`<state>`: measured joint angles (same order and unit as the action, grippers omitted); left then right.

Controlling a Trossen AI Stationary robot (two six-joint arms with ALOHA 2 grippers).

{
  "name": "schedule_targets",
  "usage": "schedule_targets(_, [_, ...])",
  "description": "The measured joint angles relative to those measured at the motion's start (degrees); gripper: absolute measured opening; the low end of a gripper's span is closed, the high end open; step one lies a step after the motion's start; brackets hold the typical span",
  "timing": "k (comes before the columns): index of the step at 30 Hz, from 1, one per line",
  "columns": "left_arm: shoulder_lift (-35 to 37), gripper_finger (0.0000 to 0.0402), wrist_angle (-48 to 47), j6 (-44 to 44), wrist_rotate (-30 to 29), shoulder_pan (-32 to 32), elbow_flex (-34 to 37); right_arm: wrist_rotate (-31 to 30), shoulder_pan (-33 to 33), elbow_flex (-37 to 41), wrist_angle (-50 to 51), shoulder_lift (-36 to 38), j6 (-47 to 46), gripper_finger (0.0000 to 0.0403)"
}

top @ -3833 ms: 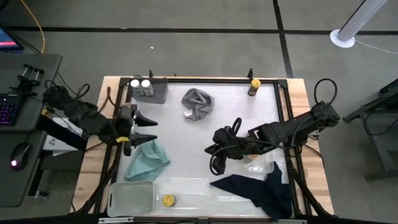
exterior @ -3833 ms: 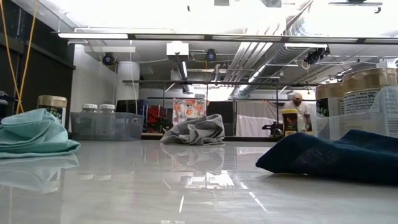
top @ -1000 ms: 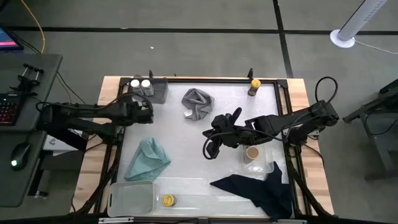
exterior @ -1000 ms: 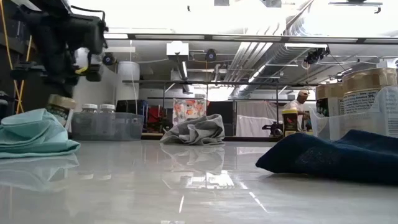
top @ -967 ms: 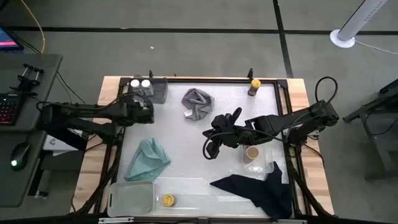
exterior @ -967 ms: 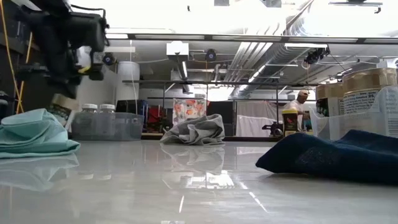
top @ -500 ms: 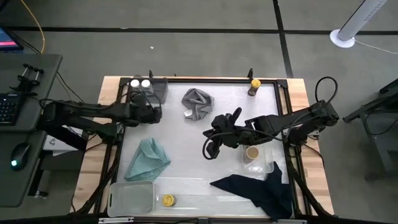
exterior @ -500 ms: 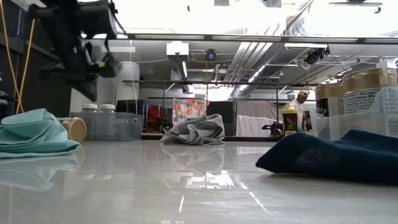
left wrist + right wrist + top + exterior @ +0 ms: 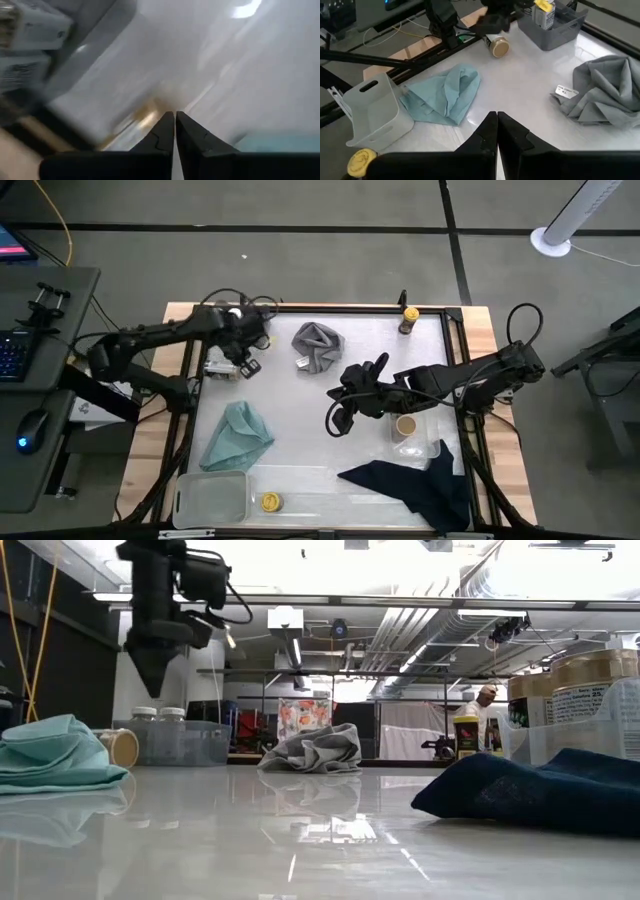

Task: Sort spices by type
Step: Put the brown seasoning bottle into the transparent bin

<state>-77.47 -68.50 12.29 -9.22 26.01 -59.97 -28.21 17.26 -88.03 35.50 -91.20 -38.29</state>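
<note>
Sorting is partway. Left to right: our left gripper [image 9: 243, 360] sits above the surface's far-left corner, beside the grey tray [image 9: 258, 330], jaws pressed together and empty, as its wrist view shows. A tan-top jar [image 9: 121, 747] lies tipped on its side close under it, next to the tray, touching neither jaw. Two white-cap jars [image 9: 157, 714] stand in the tray. The teal cloth [image 9: 237, 436] lies near the left edge, and a yellow-cap jar [image 9: 270, 502] sits at the near edge beside the pale bin [image 9: 210, 498].

Step in hand, as we read it: the tipped jar needs picking up again and sorting. The next move calls for spreading the jaws, coming down over the jar's body and clamping across it; lying down, it may roll.

The grey cloth [image 9: 318, 346] is at far centre. The right gripper [image 9: 338, 422] waits mid-surface, jaws pressed together, holding nothing. Another tan-top jar [image 9: 405, 426] stands in the clear tray [image 9: 428, 448] near the right edge, by the navy cloth [image 9: 415, 485]. A yellow-cap jar [image 9: 409, 319] stands at the far-right corner.
</note>
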Motion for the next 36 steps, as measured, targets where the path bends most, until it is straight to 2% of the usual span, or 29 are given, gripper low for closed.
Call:
schedule_targets(4, [-5.39, 0.0049, -8.79, -7.61, -3.4, 0.27, -4.75, 0.0, 0.02, 0.0, 0.09, 0.0, -0.56, 0.0])
schedule_targets(10, [-11.77, 0.0159, -14.57, -13.2, -4.32, -1.09, -4.95, 0.0, 0.02, 0.0, 0.08, 0.0, -0.77, 0.0])
schedule_targets(16, [-17.87, 0.0263, -18.14, -14.18, -7.25, -3.56, -4.95, 0.0, 0.02, 0.0, 0.05, 0.0, -0.75, 0.0])
schedule_targets(20, [-21.41, 0.0311, -19.12, -15.1, -7.3, -4.59, -4.95, 0.0, 0.02, 0.0, 0.08, 0.0, -0.88, 0.0])
schedule_targets(25, [-25.1, 0.034, -18.3, -17.39, -7.86, -4.75, -4.95, 0.0, 0.11, 0.0, 0.23, 0.0, -2.27, 0.0])
schedule_targets(31, [-27.56, 0.0342, -15.41, -19.06, -7.62, -4.27, -4.11, 0.02, 0.15, 0.0, 0.31, 0.0, -3.5, 0.0])
schedule_targets(36, [-28.97, 0.0342, -14.98, -19.97, -5.5, -4.25, -0.13, 0.04, 0.15, 0.0, 0.44, 0.0, -3.92, 0.0])
